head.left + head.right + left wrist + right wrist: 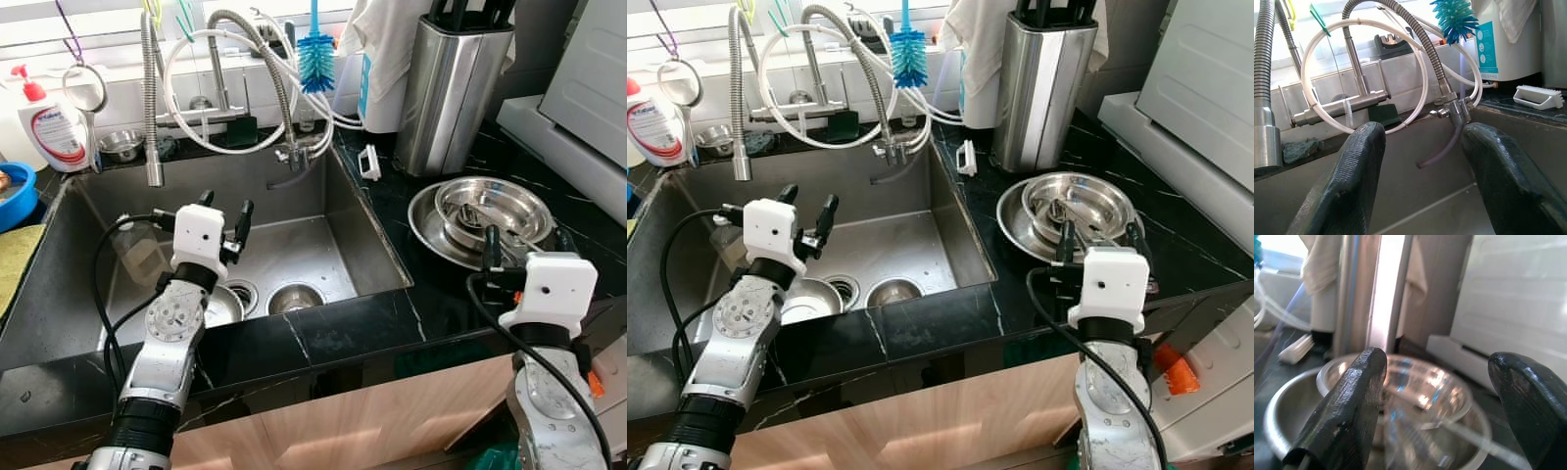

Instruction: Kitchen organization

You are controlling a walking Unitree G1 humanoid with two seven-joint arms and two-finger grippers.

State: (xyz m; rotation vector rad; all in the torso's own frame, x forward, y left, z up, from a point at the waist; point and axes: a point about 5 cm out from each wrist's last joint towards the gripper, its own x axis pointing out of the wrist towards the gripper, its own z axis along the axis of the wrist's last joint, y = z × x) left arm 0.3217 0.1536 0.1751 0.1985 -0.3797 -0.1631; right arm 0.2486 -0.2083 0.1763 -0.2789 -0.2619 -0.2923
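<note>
On the black marble counter (392, 211), right of the sink, two stainless steel bowls (490, 211) sit nested, the smaller inside the wider, with what looks like metal utensils lying in the top one, though it is hard to make out. The right gripper (524, 243) hovers at the near rim of these bowls, its black fingers (1342, 411) spread wide with nothing between them. A tall steel knife block (453, 83) stands just behind the bowls, and a small white scrub brush (369, 163) lies beside the sink edge. The left gripper (223, 217) hangs over the steel sink (343, 220), fingers spread apart and empty, above a small steel bowl (223, 305) lying near the drain (294, 297). Behind the sink are the coiled spring faucet (152, 98), looped white hoses (1420, 73), a blue bottle brush (315, 54) and a soap dispenser (51, 122).
</note>
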